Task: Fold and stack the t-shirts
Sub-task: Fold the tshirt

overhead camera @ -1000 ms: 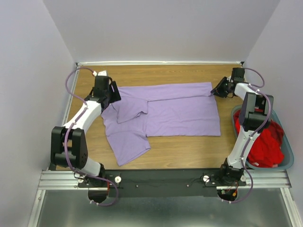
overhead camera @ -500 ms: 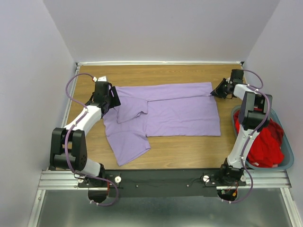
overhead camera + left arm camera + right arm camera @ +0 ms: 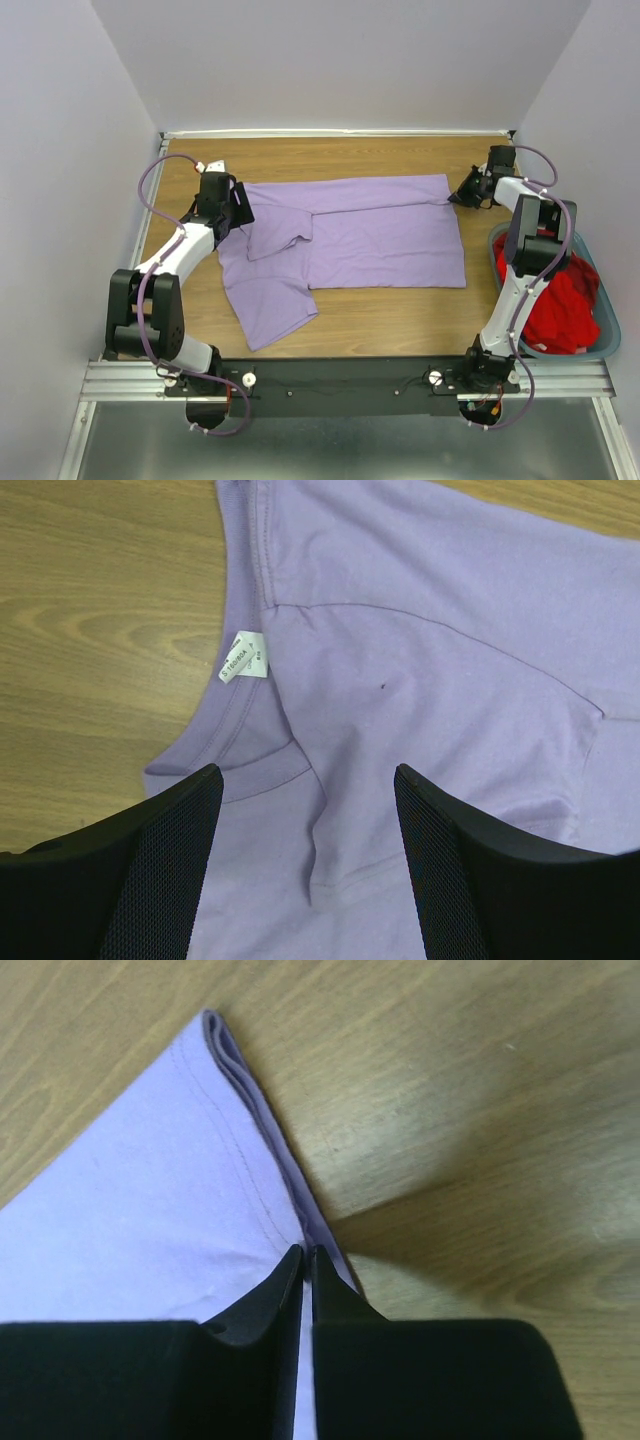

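The lavender t-shirt (image 3: 370, 235) lies spread across the table's middle, its top part folded over and one sleeve trailing toward the near left. My left gripper (image 3: 237, 207) hovers open over its collar (image 3: 250, 780) and white label (image 3: 245, 657); the left wrist view (image 3: 307, 775) shows cloth between the spread fingers. My right gripper (image 3: 456, 195) is at the shirt's far right corner. In the right wrist view (image 3: 307, 1252) it is shut on the doubled hem edge (image 3: 240, 1080). The red t-shirt (image 3: 560, 300) lies crumpled in the basket.
The teal-grey basket (image 3: 610, 345) stands at the table's right edge beside the right arm. Bare wood table (image 3: 380, 320) shows along the near edge and far side. Walls close in the table on three sides.
My left gripper has slid a little nearer over the collar area. My right gripper has closed at the corner. The shirt has hardly moved.
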